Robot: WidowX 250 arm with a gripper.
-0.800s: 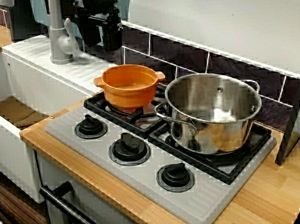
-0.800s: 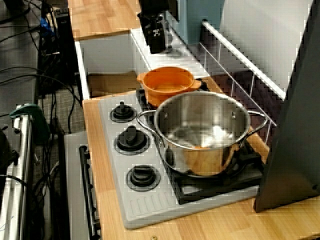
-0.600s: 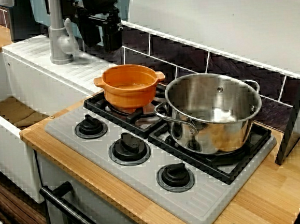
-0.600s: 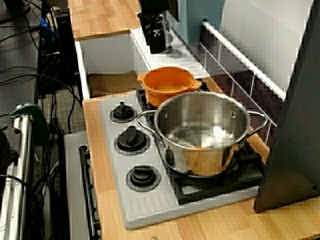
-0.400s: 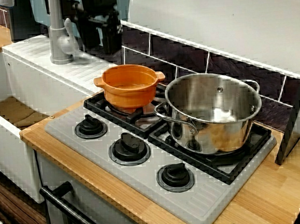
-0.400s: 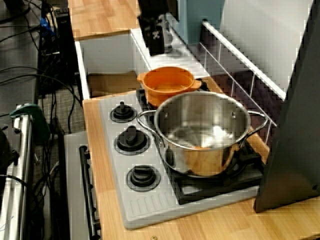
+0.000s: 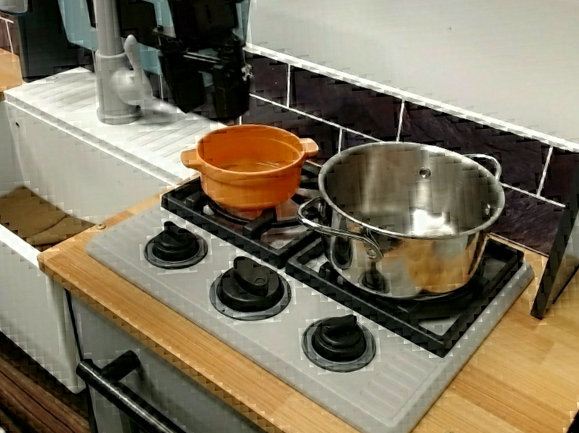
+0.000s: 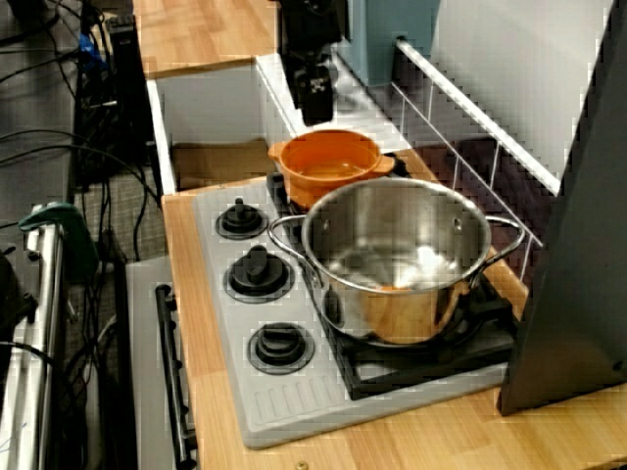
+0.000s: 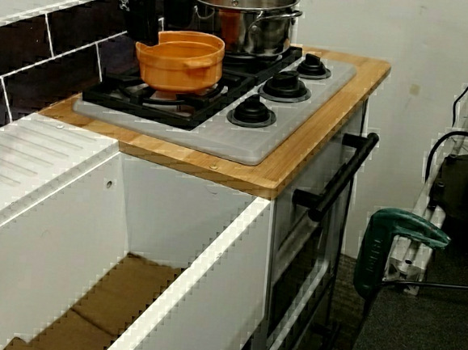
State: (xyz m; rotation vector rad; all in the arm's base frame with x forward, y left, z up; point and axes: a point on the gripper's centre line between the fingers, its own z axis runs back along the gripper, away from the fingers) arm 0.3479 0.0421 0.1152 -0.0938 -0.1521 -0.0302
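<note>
**Orange pot just below the black pincer**

The orange pot stands upright on the back-left burner of the grey hob. It rests on the black grate. In the view from the stove's front, its two stub handles stick out at 9 and 3 o'clock.

The pincer hangs over the pot's far rim with its fingers pointing down. From the pincer, the pot lies at about 5 o'clock in the view from the stove's front. It lies at 6 o'clock in the view along the counter and at about 4 o'clock in the view from the sink side.

In the view along the counter a thin strip of white shows between the fingertips and the rim, so the two are close but apart. The pincer stands open, but how wide I cannot tell.

A large steel pot sits just beside the orange pot, at 4 o'clock from it in the view from the stove's front. It is on the right-hand burner, with one loop handle turned toward the orange pot.

Three black knobs run in a row along the hob's near edge, at 7 to 5 o'clock from the orange pot. The grey tap rises at 10 o'clock from the pot, just left of the pincer. The white sink lies beyond it at 9 o'clock. The tiled wall runs behind both pots.
</note>
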